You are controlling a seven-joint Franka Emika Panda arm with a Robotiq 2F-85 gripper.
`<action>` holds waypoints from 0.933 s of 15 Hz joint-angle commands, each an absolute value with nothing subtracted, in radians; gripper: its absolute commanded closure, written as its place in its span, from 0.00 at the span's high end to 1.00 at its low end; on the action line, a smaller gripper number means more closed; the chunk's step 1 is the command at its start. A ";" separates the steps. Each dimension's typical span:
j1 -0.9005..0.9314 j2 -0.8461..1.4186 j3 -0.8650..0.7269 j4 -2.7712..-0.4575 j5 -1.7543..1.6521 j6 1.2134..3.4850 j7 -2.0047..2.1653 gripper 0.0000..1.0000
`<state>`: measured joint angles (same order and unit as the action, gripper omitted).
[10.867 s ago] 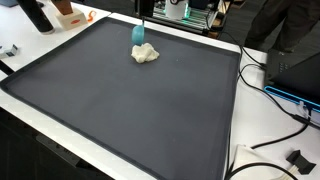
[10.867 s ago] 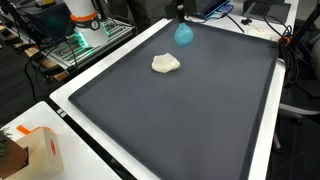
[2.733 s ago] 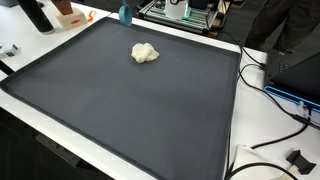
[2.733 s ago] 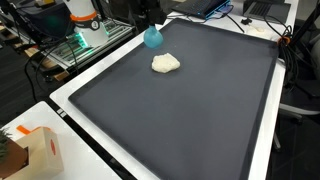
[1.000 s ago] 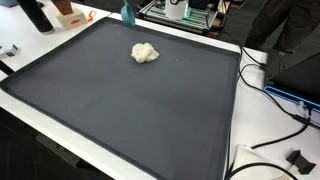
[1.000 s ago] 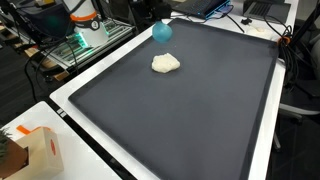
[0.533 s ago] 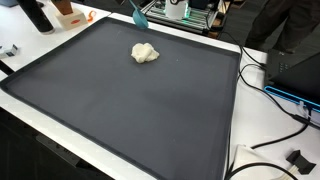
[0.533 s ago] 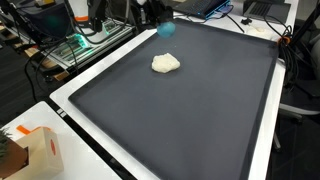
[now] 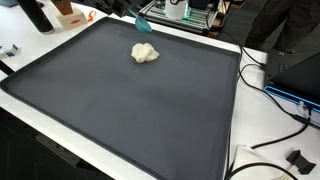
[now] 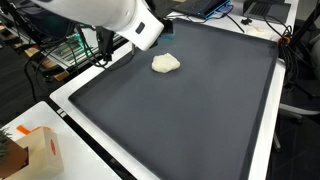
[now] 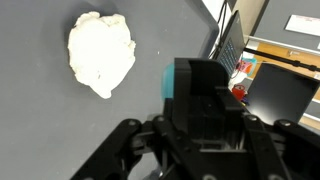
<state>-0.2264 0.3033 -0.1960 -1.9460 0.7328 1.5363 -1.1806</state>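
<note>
Where the arm enters an exterior view at the top edge, the gripper [image 9: 137,12] is closed on a teal object [image 9: 146,21], held over the far rim of the black mat [image 9: 130,110]. The object's long axis is tilted. It runs from about 10 o'clock at the gripper to 4 o'clock at the free end, which points down toward the mat. A white lump [image 9: 145,52] lies on the mat at 6 o'clock from the object, near but apart.

In an exterior view, the white link [image 10: 120,18] of the arm partly covers the gripper and the object. The white lump [image 10: 166,63] lies on the black mat [image 10: 200,120] at 4 o'clock from the link's end.

In the wrist view, the gripper [image 11: 205,128] has its fingers drawn in against the teal object [image 11: 183,80], clamping it from both sides. The teal face is turned to 9 o'clock, and the long axis cannot be read here. The white lump [image 11: 100,52] lies on the black mat [image 11: 40,130] at 10 o'clock from the object, apart from it.
</note>
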 commanded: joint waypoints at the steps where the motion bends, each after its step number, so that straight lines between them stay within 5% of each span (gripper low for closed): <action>1: -0.279 0.412 -0.171 -1.855 0.777 1.459 -1.178 0.25; 14: -0.325 0.653 -0.113 -1.669 0.766 1.362 -1.145 0.25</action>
